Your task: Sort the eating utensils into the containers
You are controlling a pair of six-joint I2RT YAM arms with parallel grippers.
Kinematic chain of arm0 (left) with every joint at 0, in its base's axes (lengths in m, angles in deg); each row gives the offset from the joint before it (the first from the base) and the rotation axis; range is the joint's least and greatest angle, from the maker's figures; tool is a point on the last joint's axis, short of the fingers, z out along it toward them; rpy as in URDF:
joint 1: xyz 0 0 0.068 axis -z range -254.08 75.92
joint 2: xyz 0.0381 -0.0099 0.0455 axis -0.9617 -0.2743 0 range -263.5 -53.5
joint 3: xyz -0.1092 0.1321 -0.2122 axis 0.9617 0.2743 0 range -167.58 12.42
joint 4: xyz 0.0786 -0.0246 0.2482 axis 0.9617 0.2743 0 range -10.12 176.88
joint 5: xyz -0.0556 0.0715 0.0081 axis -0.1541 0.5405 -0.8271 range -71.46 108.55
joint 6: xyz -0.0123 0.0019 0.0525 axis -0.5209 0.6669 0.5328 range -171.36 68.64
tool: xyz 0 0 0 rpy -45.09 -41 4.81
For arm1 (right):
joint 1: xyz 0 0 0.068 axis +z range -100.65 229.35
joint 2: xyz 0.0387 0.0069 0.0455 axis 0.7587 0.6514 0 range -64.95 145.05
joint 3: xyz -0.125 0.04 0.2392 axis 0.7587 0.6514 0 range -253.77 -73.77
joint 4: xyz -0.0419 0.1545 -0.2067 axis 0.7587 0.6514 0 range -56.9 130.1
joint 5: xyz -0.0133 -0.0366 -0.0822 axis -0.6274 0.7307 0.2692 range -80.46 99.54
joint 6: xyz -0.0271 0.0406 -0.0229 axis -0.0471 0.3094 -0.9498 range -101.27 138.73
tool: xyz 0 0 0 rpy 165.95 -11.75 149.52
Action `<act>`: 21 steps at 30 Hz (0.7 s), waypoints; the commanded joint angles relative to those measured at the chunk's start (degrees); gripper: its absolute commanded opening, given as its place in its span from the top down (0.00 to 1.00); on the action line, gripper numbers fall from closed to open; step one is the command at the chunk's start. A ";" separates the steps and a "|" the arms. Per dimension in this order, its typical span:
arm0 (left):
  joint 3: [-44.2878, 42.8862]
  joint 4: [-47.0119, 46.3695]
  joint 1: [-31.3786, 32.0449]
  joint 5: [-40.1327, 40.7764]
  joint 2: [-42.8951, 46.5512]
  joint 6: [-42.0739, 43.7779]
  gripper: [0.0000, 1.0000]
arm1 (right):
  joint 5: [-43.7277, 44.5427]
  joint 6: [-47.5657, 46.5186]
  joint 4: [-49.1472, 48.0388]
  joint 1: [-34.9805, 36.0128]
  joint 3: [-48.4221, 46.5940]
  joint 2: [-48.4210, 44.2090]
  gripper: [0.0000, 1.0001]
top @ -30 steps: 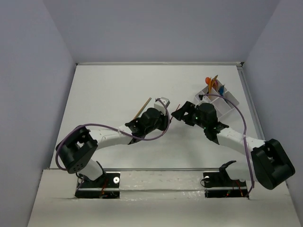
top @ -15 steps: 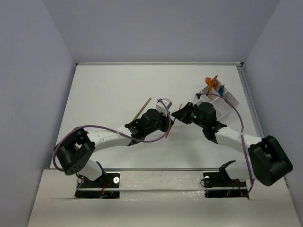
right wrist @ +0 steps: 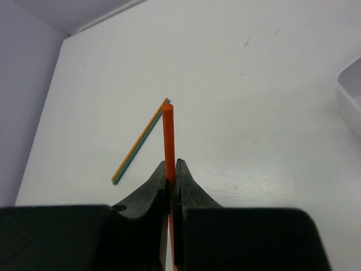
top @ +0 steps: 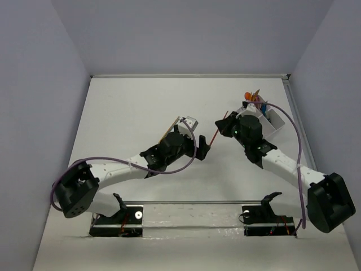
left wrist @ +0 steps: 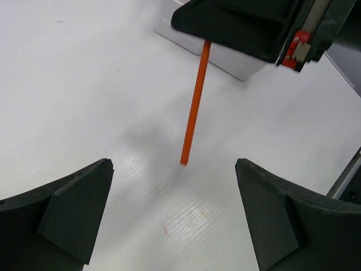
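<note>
Above the middle of the white worktop [top: 141,107], just near-left of the white plastic compartment box [top: 275,119], the right gripper [right wrist: 171,169] is clenched on a thin orange plastic utensil [right wrist: 168,135]. The grasp sits near mid-shaft, so the shaft projects on both sides. The left gripper [left wrist: 174,164] is released and holds nothing; one end of the shaft hangs in front of it, touching neither finger. A pair of thin yellow and teal plastic utensils [right wrist: 141,141] lies farther left on the worktop.

Handling, as judged: the utensil is very light, stiff but slender, and smooth. An end pinch lets it pivot. Grasp near mid-shaft, across the flat sides, with moderate force; excess force may flex or snap it.
</note>
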 commanded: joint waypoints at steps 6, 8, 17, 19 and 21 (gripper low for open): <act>1.99 1.12 -3.47 13.24 9.57 3.45 0.01 | 28.91 -27.76 0.85 -2.69 -12.87 -0.60 1.00; 2.34 0.51 -5.31 14.12 10.01 2.92 0.01 | 30.85 -31.80 -1.69 -4.36 -13.84 1.50 1.00; 5.42 0.68 -16.04 13.86 10.10 0.54 0.01 | 29.98 -34.81 -4.96 -11.75 -21.04 11.17 1.00; 5.33 1.64 -16.75 14.47 8.26 1.07 0.04 | 30.50 -35.69 -5.13 -11.75 -22.01 14.24 1.00; 4.98 2.43 -17.45 14.48 6.33 1.42 0.07 | 30.25 -35.87 -5.13 -12.28 -22.63 15.66 1.00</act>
